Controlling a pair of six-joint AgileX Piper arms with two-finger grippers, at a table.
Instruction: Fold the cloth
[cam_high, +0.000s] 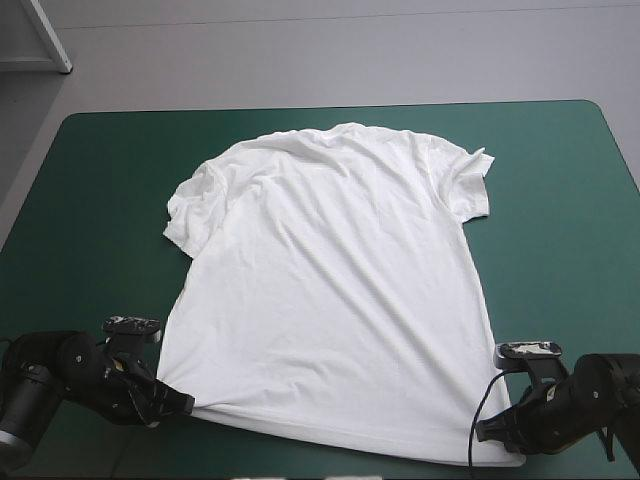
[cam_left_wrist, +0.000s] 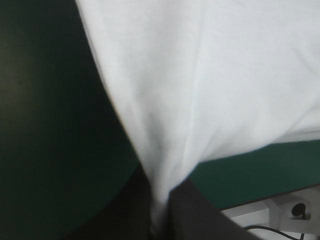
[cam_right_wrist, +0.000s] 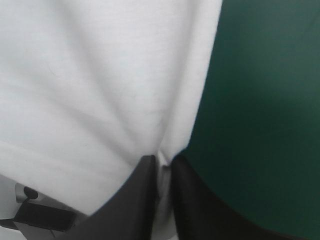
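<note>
In the high view, the white T-shirt (cam_high: 330, 290) lies spread flat on the teal-green tabletop (cam_high: 560, 200), about in the middle. Its long axis runs from the near edge toward the far edge. The hem (cam_high: 330, 432) is on the robot's side, and the neck (cam_high: 345, 130) and the 2 sleeves point away. The left end effector (cam_high: 175, 403) sits at the left corner of the hem and the right end effector (cam_high: 497, 432) at the right corner. Each arm is at its own corner, so neither is nearer than the other. The whole garment lies ahead of both, toward the far edge. We judge that the coming move must let go of the left corner of the hem.

In the left wrist view, the 2 black fingers of the left end effector (cam_left_wrist: 161, 192) are nearly closed and pinch a corner of the white fabric (cam_left_wrist: 210, 75) between them. The fabric fans out ahead of the fingers, with the teal-green cover on both sides.

In the right wrist view, the right end effector (cam_right_wrist: 163, 165) is the same, nearly closed with a fold of the T-shirt (cam_right_wrist: 100, 75) between its fingers.

We can read no brand, label or writing on the fabric in any view.
</note>
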